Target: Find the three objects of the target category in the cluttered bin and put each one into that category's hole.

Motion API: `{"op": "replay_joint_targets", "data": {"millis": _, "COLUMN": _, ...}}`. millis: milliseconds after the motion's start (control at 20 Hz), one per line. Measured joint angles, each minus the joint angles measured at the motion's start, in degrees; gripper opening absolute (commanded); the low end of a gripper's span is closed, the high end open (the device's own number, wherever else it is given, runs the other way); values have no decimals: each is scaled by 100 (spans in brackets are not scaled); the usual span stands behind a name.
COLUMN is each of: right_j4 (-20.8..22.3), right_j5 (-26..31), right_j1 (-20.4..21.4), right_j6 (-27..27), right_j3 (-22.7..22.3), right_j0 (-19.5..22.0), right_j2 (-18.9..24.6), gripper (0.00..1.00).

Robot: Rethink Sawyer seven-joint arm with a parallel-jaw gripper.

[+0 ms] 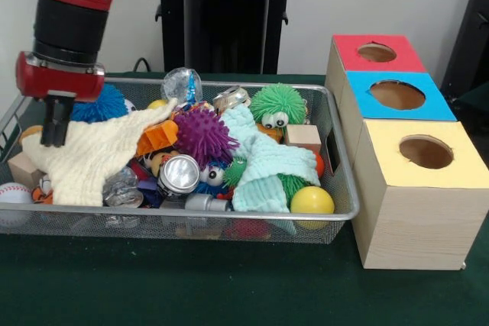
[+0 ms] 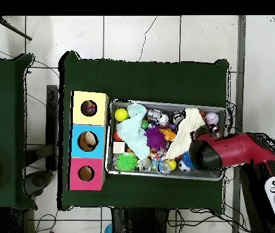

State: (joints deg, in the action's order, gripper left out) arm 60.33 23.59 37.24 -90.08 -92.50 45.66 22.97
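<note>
We see the gripper (image 1: pixel 55 124) down at the left end of the wire bin (image 1: pixel 336 150), fingers pressed into the cream cloth (image 1: pixel 95 159) — whether they're clamped on it or just touching, we can't tell. The cloth drapes from the blue spiky ball (image 1: pixel 103 104) toward the bin's front wall. Mid-bin: purple spiky ball (image 1: pixel 202 135), silver can (image 1: pixel 179 174), mint cloth (image 1: pixel 260 166), w/ a green fuzzy toy (image 1: pixel 278 104) behind it and a yellow ball (image 1: pixel 312 201) at the front right corner. A baseball (image 1: pixel 14 193) sits at the far left. Beside the bin stands the wooden box (image 1: pixel 412 219) — red hole (image 1: pixel 377 53), blue hole (image 1: pixel 397 95), yellow hole (image 1: pixel 425 152). From overhead, the arm (image 2: pixel 237 150) covers the bin's right end.
</note>
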Motion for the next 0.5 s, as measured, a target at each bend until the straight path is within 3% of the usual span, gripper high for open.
{"op": "replay_joint_targets", "data": {"millis": 50, "right_j4": -12, "right_j5": 122, "right_j1": 4, "right_j6": 180, "right_j3": 24, "right_j0": 72, "right_j2": 55, "gripper": 100}}
{"op": "replay_joint_targets", "data": {"millis": 500, "right_j4": -181, "right_j5": 204, "right_j1": 3, "right_j6": 306, "right_j3": 46, "right_j0": 39, "right_j2": 221, "gripper": 100}}
